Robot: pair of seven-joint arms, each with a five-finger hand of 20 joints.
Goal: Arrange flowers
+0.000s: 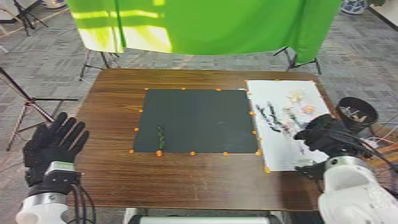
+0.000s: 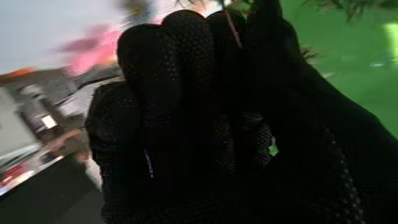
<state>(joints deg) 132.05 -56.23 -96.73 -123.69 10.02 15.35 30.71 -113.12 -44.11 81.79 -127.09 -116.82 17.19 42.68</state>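
In the head view my left hand (image 1: 55, 142) is open, palm up with straight fingers, left of the black mat (image 1: 200, 120). My right hand (image 1: 327, 134) is over the right edge of the white sheet (image 1: 280, 155). A green sprig (image 1: 161, 137) lies at the mat's lower left. Pink and peach flowers (image 1: 308, 109) and dark purple stems (image 1: 273, 120) lie on the sheet. In the right wrist view my right hand (image 2: 191, 90) is curled, its thumb against a thin stem (image 2: 233, 30), with green leaves (image 2: 351, 6) beyond. The stem's other parts are hidden.
A black round bin (image 1: 357, 111) stands at the table's right edge, close to my right hand. Orange markers edge the mat and sheet on the brown table (image 1: 191, 182). A green cloth (image 1: 213, 27) hangs beyond the far edge.
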